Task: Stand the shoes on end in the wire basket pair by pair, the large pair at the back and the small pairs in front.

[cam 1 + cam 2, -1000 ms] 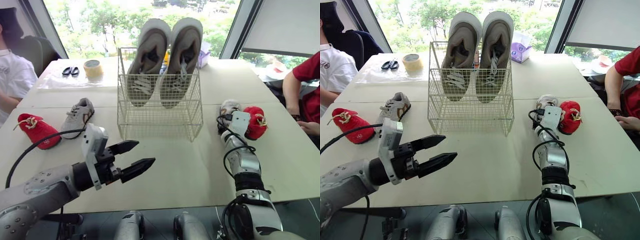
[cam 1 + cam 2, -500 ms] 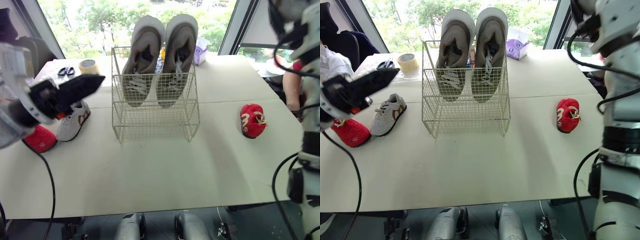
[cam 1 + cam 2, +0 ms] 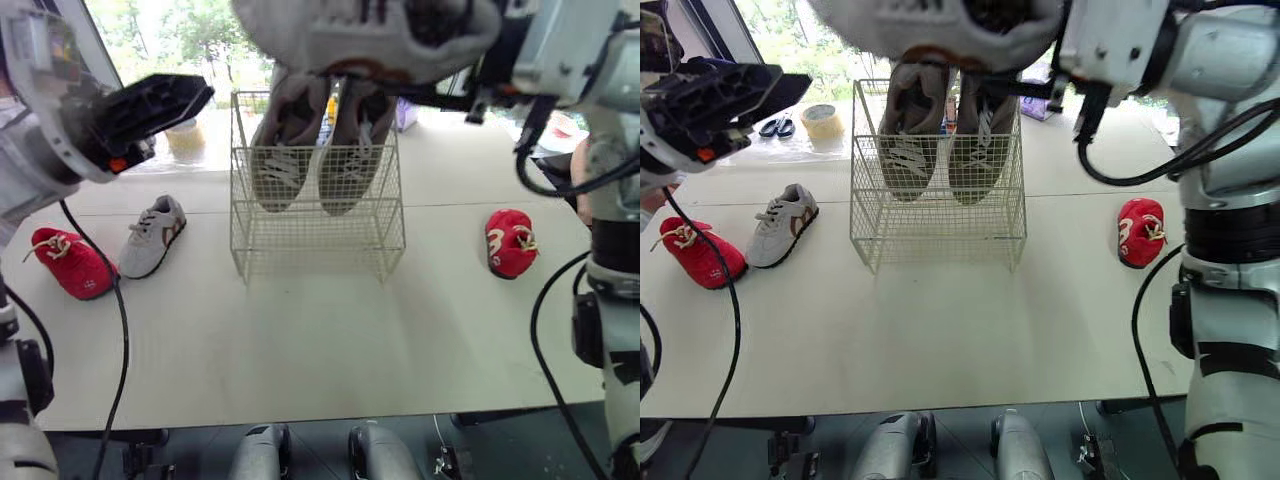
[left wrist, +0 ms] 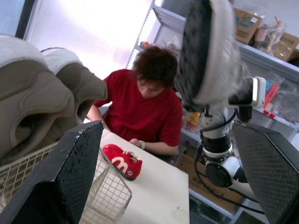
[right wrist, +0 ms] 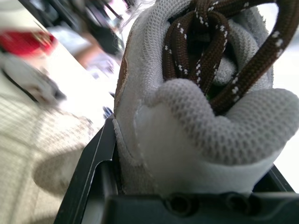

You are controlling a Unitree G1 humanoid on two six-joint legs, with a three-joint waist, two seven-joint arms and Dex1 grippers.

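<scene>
Grey big pair [image 3: 315,150] done, in basket [image 3: 320,240]. One small shoe [image 3: 370,35] pinched by right end effector [image 5: 191,177]; left end effector [image 3: 165,105] spread. Three little shoes [image 3: 152,235] left.

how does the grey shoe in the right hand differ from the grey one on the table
The held shoe hangs high in the air, clamped in the right hand; the table shoe rests sole down, left of the basket, untouched. Both are small, grey with brown trim, seemingly a pair.

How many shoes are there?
6: two large shoes upright in the wire basket, a grey shoe and a red shoe left of it, another red shoe right of it, a second grey shoe in the right end effector.
</scene>
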